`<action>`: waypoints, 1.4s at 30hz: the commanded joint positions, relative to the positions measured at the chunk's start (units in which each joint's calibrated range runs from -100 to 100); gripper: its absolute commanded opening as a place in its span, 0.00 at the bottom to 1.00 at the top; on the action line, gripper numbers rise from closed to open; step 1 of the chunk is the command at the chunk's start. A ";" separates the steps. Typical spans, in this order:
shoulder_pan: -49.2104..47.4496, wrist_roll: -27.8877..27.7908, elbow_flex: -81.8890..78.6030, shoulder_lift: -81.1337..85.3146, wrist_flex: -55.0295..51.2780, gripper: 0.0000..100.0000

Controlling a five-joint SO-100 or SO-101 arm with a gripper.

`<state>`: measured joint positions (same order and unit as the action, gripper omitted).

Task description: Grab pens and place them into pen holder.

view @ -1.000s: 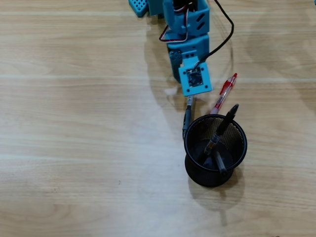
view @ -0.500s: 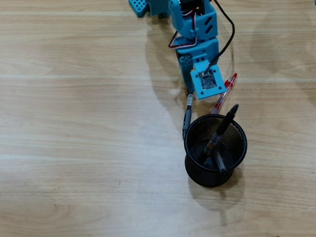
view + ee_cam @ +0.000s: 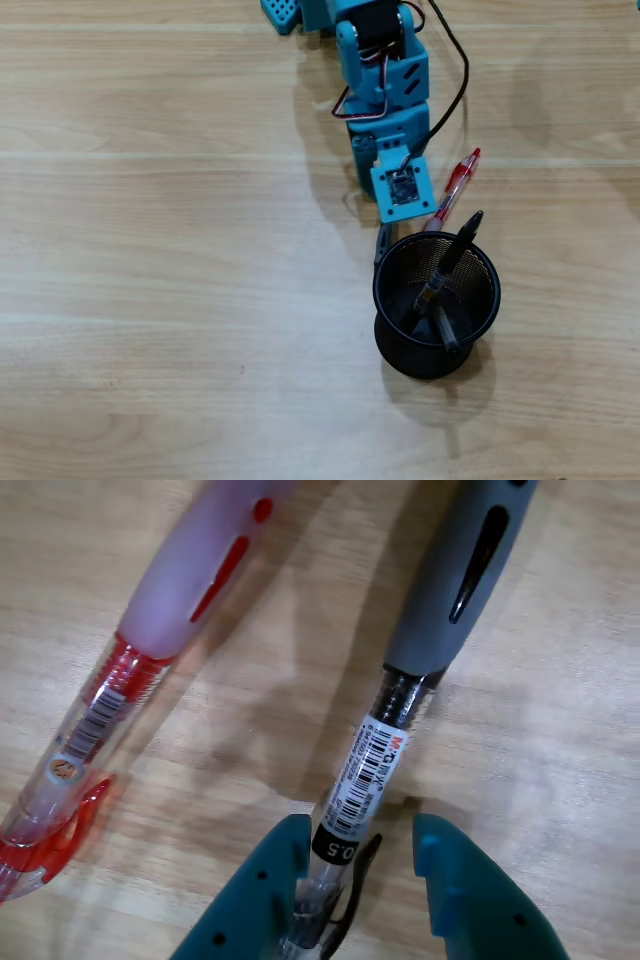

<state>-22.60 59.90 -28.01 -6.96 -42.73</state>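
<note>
Now tool [image 3: 360,865] straddles grey pen [image 3: 440,600] (jaws apart).

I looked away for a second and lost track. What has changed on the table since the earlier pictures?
Only the arm moved: in the overhead view its wrist swung right, then back left and down toward the pen holder, hiding more of the grey pen. The wrist view shows the gripper open, straddling that pen's clip end, not clamped. The grey pen, the red pen, the holder and the two pens inside it kept their places.
</note>
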 commanded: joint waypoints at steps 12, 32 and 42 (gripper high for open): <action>1.40 0.12 -3.40 -4.51 5.84 0.08; 3.76 0.07 -7.01 -2.33 5.76 0.02; 9.12 -0.43 -11.61 11.87 0.25 0.02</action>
<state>-15.83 59.74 -39.90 -1.10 -37.28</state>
